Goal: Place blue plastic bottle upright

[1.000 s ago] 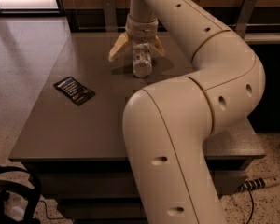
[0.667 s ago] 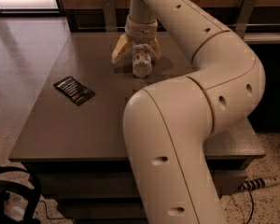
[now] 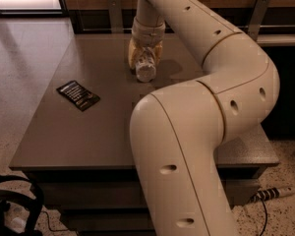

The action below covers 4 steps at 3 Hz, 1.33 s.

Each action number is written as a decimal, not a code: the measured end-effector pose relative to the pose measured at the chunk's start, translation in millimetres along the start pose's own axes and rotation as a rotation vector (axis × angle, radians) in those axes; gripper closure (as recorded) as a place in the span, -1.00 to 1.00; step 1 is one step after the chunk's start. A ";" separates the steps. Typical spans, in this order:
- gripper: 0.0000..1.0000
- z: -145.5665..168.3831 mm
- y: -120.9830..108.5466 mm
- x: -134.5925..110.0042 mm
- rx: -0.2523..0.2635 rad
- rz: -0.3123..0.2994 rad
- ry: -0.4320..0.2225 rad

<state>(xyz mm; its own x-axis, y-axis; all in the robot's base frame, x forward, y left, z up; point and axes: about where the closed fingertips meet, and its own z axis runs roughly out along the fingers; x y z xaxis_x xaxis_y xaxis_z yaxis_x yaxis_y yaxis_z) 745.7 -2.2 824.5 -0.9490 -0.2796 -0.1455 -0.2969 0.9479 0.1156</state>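
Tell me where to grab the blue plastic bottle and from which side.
Take the blue plastic bottle across its round body, from above. It seems to lie on its side on the table, one end toward the camera, flanks facing sideways. The gripper, at the table's far part, is closing on it there.

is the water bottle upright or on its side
On its side: the bottle lies on the table, round end toward the camera, the gripper closing around it.

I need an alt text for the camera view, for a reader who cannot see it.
A cream robot arm reaches across a grey table, its pincer closing on the blue plastic bottle near the far edge, the bottle's end facing the camera. A flat dark packet lies on the left.
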 end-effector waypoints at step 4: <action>1.00 -32.5 -18.5 8.1 0.059 -0.018 -0.117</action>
<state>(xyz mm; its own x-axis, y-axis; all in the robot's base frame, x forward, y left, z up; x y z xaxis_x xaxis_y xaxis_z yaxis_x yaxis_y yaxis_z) 740.1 -27.0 853.1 -0.9237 -0.2804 -0.2609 -0.3042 0.9511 0.0547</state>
